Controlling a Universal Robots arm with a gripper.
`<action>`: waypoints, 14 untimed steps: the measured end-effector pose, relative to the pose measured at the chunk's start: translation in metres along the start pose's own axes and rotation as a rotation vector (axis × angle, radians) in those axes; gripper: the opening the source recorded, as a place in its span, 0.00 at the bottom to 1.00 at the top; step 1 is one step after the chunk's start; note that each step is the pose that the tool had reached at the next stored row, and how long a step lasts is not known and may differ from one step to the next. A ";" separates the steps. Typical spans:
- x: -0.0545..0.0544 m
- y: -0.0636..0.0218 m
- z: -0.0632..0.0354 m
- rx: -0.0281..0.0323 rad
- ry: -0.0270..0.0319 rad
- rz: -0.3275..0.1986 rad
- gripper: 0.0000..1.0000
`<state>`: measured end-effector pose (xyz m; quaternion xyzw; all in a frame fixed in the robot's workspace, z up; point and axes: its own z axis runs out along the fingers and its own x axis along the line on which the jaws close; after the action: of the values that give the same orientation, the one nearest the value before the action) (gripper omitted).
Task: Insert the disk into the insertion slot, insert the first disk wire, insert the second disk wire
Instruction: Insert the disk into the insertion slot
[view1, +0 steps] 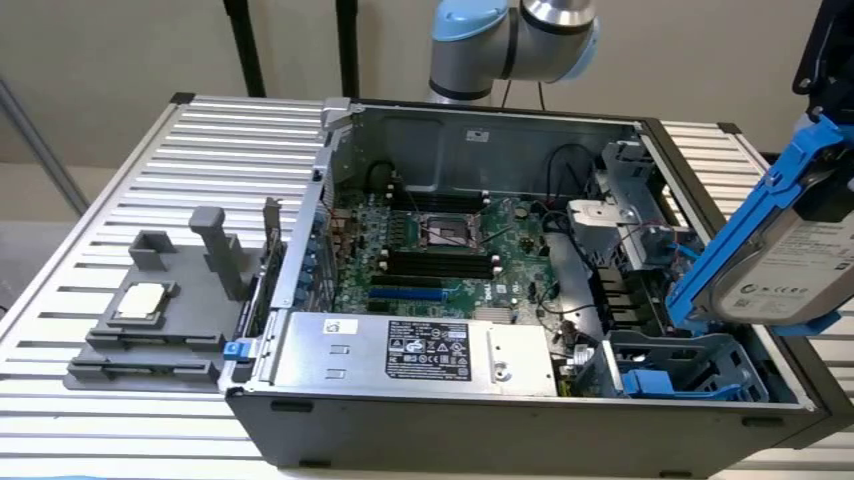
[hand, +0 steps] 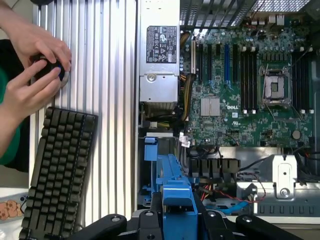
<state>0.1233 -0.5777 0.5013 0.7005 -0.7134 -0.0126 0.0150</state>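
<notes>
The jaws grip the disk (view1: 787, 270) over the open computer case (view1: 400, 425) — ribbed metal tabletop (view1: 134, 170) beneath.

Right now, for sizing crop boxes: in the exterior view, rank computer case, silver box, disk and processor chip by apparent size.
1. computer case
2. silver box and disk: alike, disk nearer camera, unranked
3. processor chip

We see soft, even light from above in both views. In the exterior view the ribbed metal surface (view1: 120, 170) shines pale, the open computer case (view1: 534, 130) holds mild shade along its back wall, and the disk (view1: 787, 265) carries a bright sheen on its label. In the wrist view the slats wash out near white; the keyboard (hand: 57, 170) reads dark.
</notes>
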 end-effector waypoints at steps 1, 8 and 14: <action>0.000 0.0029 0.0013 0.0000 -0.0001 0.000 0.33; 0.001 0.0149 0.0135 0.0001 -0.0057 -0.015 0.33; 0.006 0.0160 0.0241 0.0002 -0.0165 -0.026 0.33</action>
<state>0.1062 -0.5830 0.4778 0.7097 -0.7042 -0.0185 0.0088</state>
